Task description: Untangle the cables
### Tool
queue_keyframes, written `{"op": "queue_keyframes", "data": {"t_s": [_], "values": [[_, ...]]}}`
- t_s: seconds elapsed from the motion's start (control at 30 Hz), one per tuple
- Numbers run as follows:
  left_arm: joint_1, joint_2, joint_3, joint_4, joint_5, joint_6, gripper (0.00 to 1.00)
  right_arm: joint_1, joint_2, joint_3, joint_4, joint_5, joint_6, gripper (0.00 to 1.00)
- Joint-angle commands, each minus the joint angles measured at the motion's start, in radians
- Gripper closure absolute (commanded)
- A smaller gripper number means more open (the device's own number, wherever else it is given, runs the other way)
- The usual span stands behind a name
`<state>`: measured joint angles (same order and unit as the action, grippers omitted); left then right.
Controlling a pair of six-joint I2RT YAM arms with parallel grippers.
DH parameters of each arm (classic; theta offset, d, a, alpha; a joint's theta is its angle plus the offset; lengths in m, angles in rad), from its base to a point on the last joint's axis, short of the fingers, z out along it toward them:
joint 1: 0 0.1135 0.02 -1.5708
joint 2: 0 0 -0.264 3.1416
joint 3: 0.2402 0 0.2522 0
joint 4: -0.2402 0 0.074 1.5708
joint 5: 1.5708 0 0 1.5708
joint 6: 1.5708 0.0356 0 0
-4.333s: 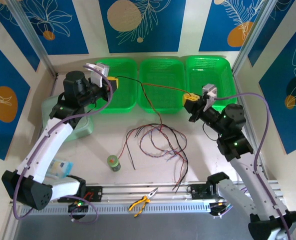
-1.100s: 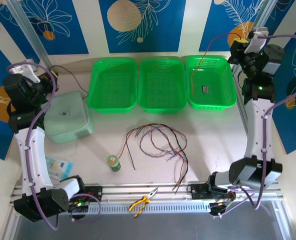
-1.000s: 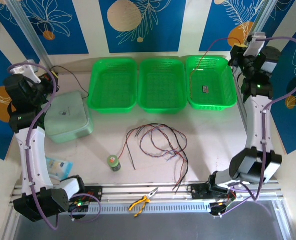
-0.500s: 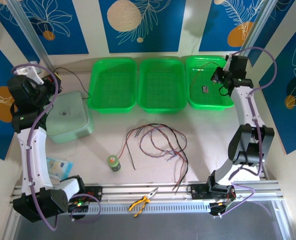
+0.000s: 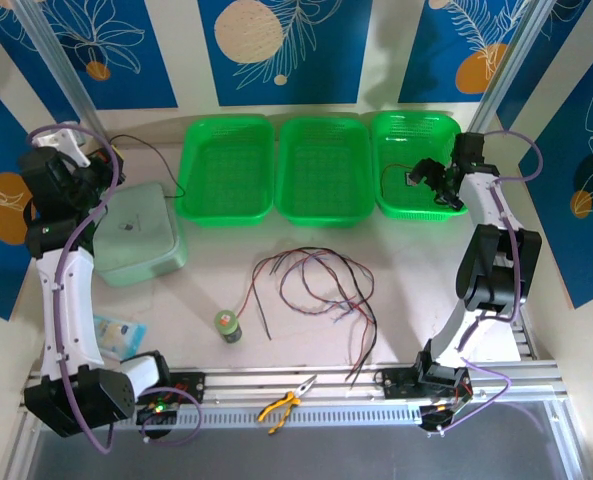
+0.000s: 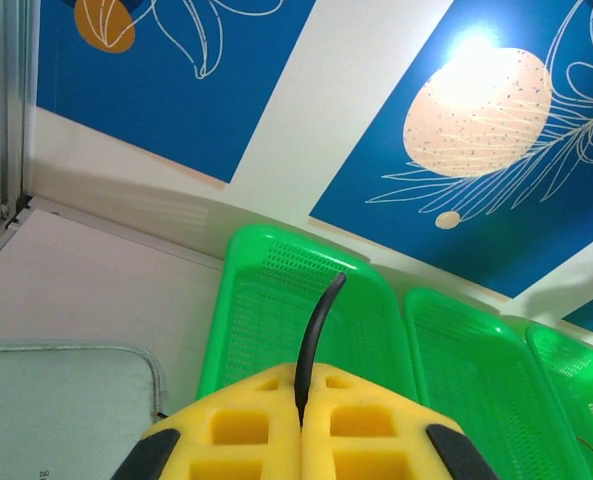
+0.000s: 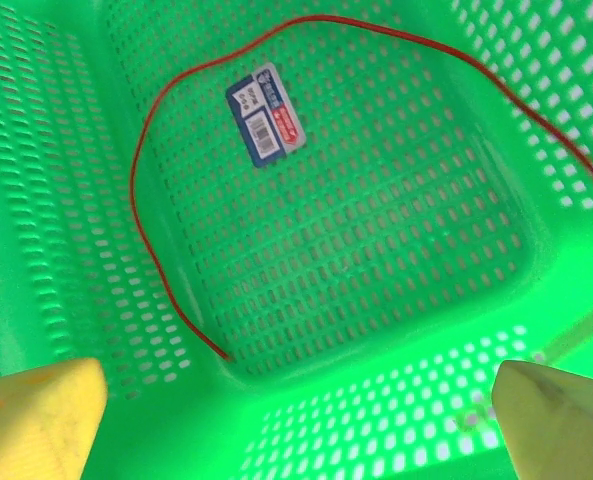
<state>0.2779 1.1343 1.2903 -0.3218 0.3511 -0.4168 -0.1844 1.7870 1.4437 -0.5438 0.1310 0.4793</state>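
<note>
A loose tangle of thin black, dark red and purple cables [image 5: 311,288] lies on the table in the middle. My left gripper [image 5: 100,163] is raised at the far left, and its yellow fingers [image 6: 376,435] are shut on one black cable [image 6: 314,325]. That black cable [image 5: 156,157] runs down toward the left green basket [image 5: 226,128]. My right gripper [image 5: 429,180] hangs low over the right green basket [image 5: 421,122], open, with nothing between its fingertips [image 7: 38,415]. A single red cable [image 7: 144,235] lies loose on that basket's floor [image 7: 376,250], beside a small label [image 7: 265,125].
A middle green basket [image 5: 324,128] stands between the other two. A pale green lidded box [image 5: 136,235] sits under the left arm. A small green bottle [image 5: 228,325], a plastic packet [image 5: 116,336] and yellow pliers [image 5: 286,403] lie near the front rail.
My right arm has come down from high at the back right into the right basket and opened, letting the red cable drop into it. The left arm has moved to the far left, staying high.
</note>
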Motion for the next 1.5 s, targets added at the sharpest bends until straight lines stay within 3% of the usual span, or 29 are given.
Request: {"op": "queue_keyframes", "data": {"t_s": [0.0, 0.1, 0.37, 0.53, 0.63, 0.83, 1.07, 1.27, 1.47], "values": [[-0.009, 0.014, 0.062, 0.041, -0.004, 0.018, 1.0, 0.002, -0.046, 0.001, -0.013, 0.033, -0.018, 0.01], [-0.009, 0.044, 0.119, 0.069, 0.008, 0.012, 1.0, -0.03, 0.031, 0.092, -0.128, -0.016, -0.011, 0.01], [-0.01, 0.144, 0.263, 0.228, 0.14, -0.085, 1.0, 0.04, -0.083, 0.0, -0.056, 0.012, -0.039, 0.01], [-0.016, 0.244, 0.299, 0.531, 0.254, -0.269, 1.0, 0.036, -0.122, -0.02, -0.058, -0.098, -0.009, 0.01], [-0.044, 0.315, 0.374, 0.59, 0.265, -0.305, 1.0, 0.04, -0.164, -0.038, -0.058, -0.127, -0.006, 0.01], [-0.151, 0.419, 0.457, 0.557, 0.209, -0.235, 1.0, 0.043, -0.253, -0.064, -0.058, -0.158, -0.004, 0.01], [-0.234, 0.503, 0.327, 0.435, 0.052, -0.104, 1.0, 0.01, -0.3, -0.091, -0.07, -0.187, -0.008, 0.01], [-0.281, 0.61, 0.192, 0.35, -0.002, -0.02, 1.0, -0.01, -0.327, -0.135, -0.051, -0.219, -0.016, 0.01], [-0.367, 0.758, 0.235, 0.146, -0.081, 0.114, 1.0, -0.002, -0.322, -0.153, -0.053, -0.232, -0.012, 0.01]]}}
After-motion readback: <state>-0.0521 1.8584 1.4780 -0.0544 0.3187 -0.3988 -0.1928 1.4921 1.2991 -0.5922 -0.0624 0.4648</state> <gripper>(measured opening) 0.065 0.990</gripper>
